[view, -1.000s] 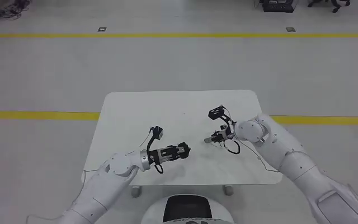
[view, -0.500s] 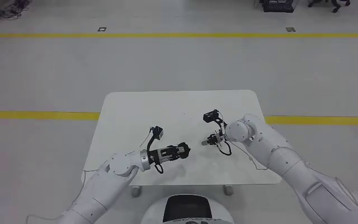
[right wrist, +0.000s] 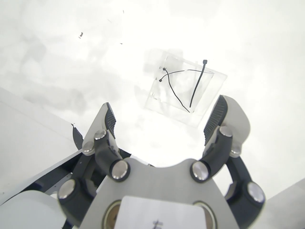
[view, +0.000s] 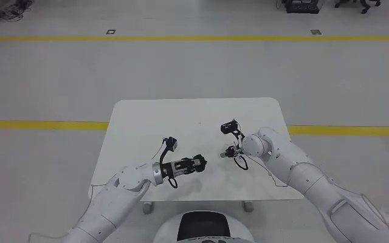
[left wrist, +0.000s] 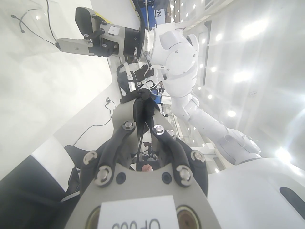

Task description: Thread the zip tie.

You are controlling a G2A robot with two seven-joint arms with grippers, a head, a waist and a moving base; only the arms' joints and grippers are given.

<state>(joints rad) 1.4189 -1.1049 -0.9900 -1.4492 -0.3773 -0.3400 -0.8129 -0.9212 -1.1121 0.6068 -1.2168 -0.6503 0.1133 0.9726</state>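
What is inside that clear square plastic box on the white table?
Three thin black zip ties lie crossed over each other inside the clear square plastic box. Its walls are see-through, so nothing in it looks hidden, and no other item shows inside.

Cut-off print on wrist label (left wrist: 137, 213)

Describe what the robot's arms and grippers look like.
The left arm and right arm are glossy white rounded shells with black wrist sections and looping black cables. The left gripper and right gripper have grey metal plates with white labels, black linkages on silver pins, and grey fingers with black pads.
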